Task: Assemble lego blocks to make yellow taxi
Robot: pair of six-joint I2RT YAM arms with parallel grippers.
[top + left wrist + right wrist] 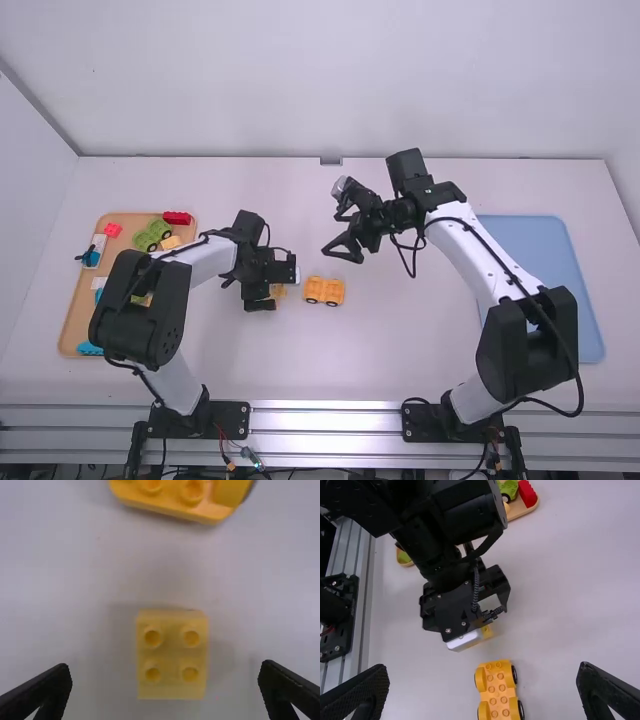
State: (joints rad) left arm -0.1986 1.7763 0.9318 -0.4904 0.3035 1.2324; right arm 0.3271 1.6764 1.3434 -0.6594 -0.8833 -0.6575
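Observation:
My left gripper (272, 290) is low over the table, just left of the orange-yellow car base (324, 291). A yellow brick (279, 291) shows beside it. In the left wrist view the yellow brick (172, 654), with four studs up, lies between the wide-apart fingers of the left gripper (167, 690), touching neither; an edge of the car base (172, 500) is beyond it. My right gripper (352, 232) stands open above the table, beyond and right of the car base. In the right wrist view, the right gripper (484, 692) has the wheeled, studded car base (499, 690) between and below its fingers.
An orange-brown tray (68, 335) at the left holds green wheeled pieces (153, 235), a red brick (177, 217), a pink brick (113, 230) and several blue and other pieces. A blue tray (590, 340) lies at the right, beside the right arm.

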